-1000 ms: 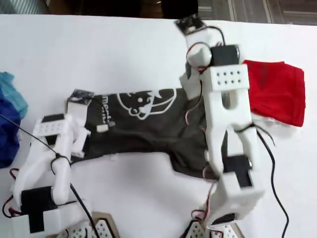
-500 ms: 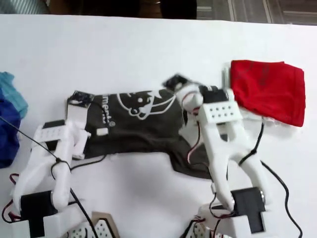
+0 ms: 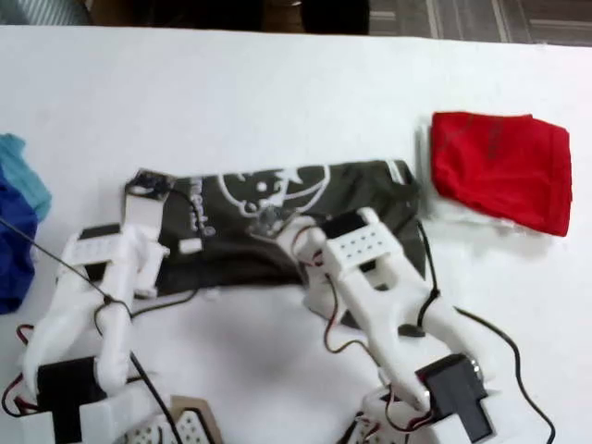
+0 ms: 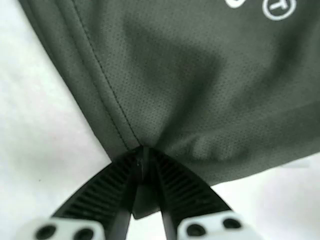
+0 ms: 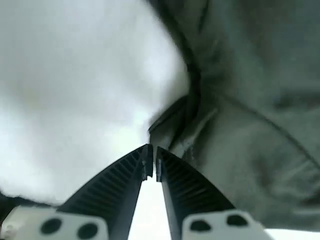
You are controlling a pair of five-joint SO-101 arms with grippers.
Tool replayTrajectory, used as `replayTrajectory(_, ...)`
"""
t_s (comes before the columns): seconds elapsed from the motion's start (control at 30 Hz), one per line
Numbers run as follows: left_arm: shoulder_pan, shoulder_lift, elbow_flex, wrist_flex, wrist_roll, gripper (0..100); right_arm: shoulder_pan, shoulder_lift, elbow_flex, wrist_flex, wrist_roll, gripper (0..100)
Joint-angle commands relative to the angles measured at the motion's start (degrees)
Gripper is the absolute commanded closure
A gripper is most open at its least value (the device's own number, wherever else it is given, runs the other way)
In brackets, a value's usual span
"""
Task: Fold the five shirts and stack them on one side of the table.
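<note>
Left jaws clamp dark shirt (image 4: 200, 75) (hem pinched)

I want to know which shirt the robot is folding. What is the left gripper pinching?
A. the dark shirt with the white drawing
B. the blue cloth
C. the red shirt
A: in the left wrist view the left gripper is shut on the edge of the dark shirt, while the red shirt lies apart from it.
</note>
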Motion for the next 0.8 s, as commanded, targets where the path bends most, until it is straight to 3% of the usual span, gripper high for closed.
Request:
replayTrajectory(0.0, -0.18, -0.44, 0.04, -1.49, -0.35, 97, -0.31, -2.68, 0.0, -4.0, 0.0, 97.8)
replayTrajectory(0.6, -0.18, -0.35, 0.04, -1.49, -0.35, 97, 1.63, 10.59, -0.44, -8.04, -0.09, 97.6)
replayTrajectory(0.77, -0.18, -0.35, 0.04, -1.49, -0.35, 97, 1.54, 10.51, -0.44, -7.52, -4.31, 86.4)
